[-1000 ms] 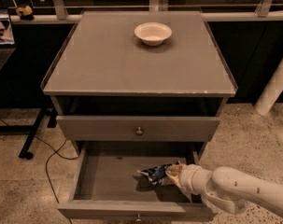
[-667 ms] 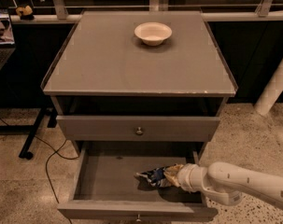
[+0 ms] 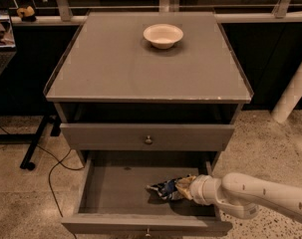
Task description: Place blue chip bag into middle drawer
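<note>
The blue chip bag, crinkled dark-blue foil with white markings, lies inside the open middle drawer, right of centre on its grey floor. My gripper reaches in from the right on a white arm and sits at the bag's right end, touching it. The gripper's tip is buried in the foil. The closed drawer front with a round knob is above the open drawer.
A white round bowl stands on the cabinet top toward the back. A black stand and cable are on the floor at left. A white post stands at right.
The arm has shifted slightly to the right and its elbow has risen. The bag stays at about the same spot in the drawer.
</note>
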Robot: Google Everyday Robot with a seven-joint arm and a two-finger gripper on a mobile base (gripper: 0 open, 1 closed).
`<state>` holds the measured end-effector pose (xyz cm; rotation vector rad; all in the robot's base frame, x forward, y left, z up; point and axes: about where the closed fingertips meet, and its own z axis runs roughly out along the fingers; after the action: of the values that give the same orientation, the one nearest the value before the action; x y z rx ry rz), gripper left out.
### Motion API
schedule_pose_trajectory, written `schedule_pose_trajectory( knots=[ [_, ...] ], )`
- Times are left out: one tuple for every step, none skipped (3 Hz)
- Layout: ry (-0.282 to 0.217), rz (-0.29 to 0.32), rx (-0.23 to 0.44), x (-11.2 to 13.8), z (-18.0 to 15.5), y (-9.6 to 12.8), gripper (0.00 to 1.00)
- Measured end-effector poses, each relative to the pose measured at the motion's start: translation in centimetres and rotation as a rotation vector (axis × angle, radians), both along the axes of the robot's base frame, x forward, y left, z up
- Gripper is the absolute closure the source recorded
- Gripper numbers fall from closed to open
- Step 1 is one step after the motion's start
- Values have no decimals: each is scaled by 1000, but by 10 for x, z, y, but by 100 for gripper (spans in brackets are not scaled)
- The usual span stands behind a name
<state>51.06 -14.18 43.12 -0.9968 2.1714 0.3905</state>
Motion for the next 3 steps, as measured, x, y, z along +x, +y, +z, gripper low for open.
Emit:
schedule_pose_trajectory(
  knots=[
    [0, 0, 0, 0, 0, 0, 35],
    [0, 0, 0, 0, 0, 0, 11],
    [0, 0, 0, 0, 0, 0, 0]
  ],
)
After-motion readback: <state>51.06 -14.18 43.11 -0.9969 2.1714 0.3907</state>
